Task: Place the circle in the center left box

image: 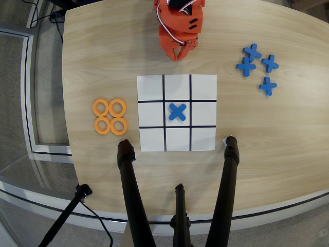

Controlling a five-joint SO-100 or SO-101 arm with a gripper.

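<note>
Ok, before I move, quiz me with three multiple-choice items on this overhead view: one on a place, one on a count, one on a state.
1. Where does the blue cross on the grid lie?
A. the middle cell
B. a corner cell
C. off the paper

2. How many orange rings lie at picture-left of the grid?
A. two
B. four
C. six

3. What is the end effector holding?
A. a ring
B. a cross
C. nothing

Answers:
1 A: the cross sits in the central square, with every other cell bare.
2 B: four rings lie packed in a two-by-two cluster on the wood.
3 C: the end effector hangs above the grid's top edge with nothing between its fingers, and all four rings lie in their cluster.
</note>
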